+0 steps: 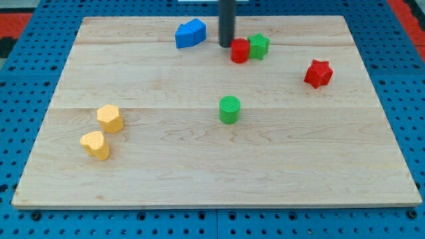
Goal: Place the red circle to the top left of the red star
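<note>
The red circle (240, 51) sits near the view's top, just right of centre. The red star (318, 74) lies at the view's right, lower and well to the right of the circle. My tip (227, 45) comes down from the view's top and stands at the red circle's left edge, touching or nearly touching it. A green star-like block (258, 46) sits against the red circle's right side.
A blue block (190, 33) lies left of my tip near the view's top. A green cylinder (230, 109) stands near the middle. A yellow hexagon-like block (109, 118) and a yellow heart-like block (96, 145) lie at the view's left. The wooden board (212, 166) rests on a blue pegboard.
</note>
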